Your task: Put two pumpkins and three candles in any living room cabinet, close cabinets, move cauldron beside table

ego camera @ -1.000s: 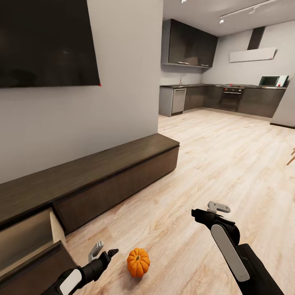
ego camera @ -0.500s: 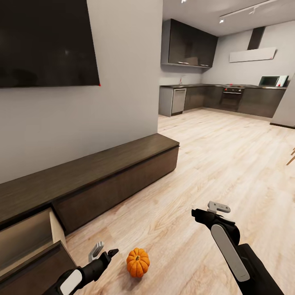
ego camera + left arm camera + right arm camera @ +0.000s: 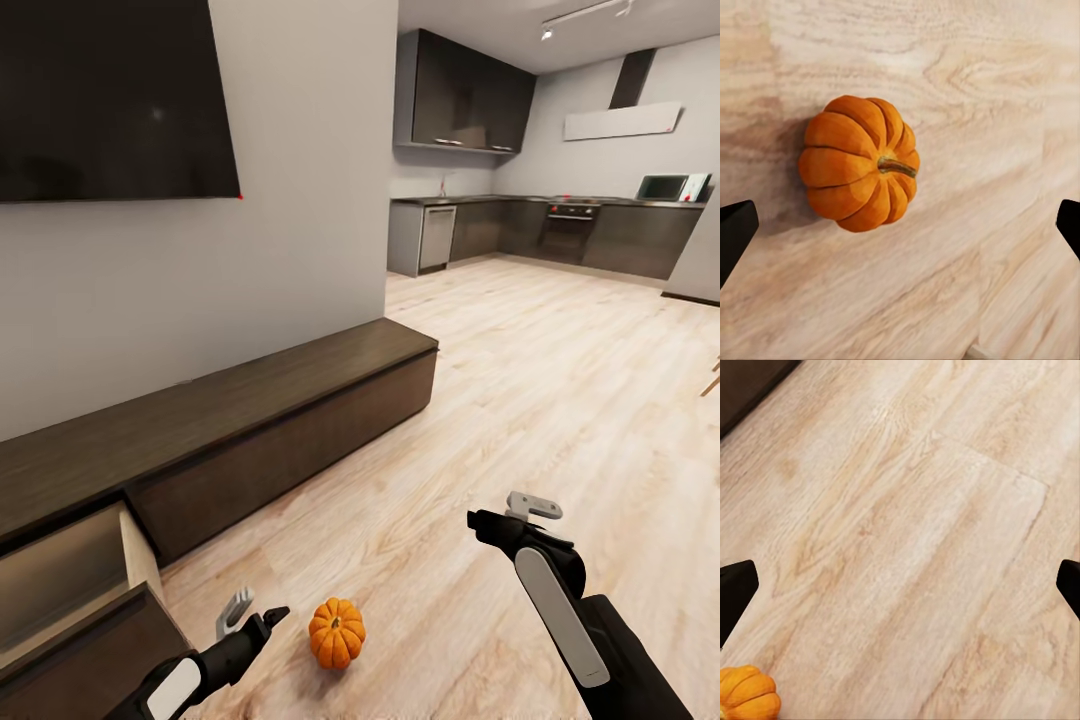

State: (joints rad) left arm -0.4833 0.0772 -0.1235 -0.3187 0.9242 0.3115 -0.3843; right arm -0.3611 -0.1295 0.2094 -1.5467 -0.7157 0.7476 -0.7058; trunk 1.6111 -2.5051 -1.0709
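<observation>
The left jaws stand wide apart, holding nothing; in the left wrist view the two dark fingertips sit at opposite edges with the pumpkin in view between them. They hang low over the wooden floor, just beside the pumpkin, which lies on the floor between the two arms, nearer the left one. In the left wrist view the pumpkin is seen from above, orange and ribbed, with its short brownish stem pointing sideways, and it touches neither fingertip.

The right jaws are also spread wide and empty; the right wrist view shows their dark tips far apart over pale floorboards, with a piece of the pumpkin at one corner. This gripper is held higher, well apart from the pumpkin.

To the left of the arms runs the cabinet, a long, low, dark-brown unit against the grey wall. Its nearest drawer is pulled out, showing a pale wood interior; whether anything lies inside cannot be told. The drawer fronts further along are flush. A dark television hangs on the wall above. Beyond, the floor runs into a kitchen with dark-grey cupboards, an oven and a microwave on the worktop.
</observation>
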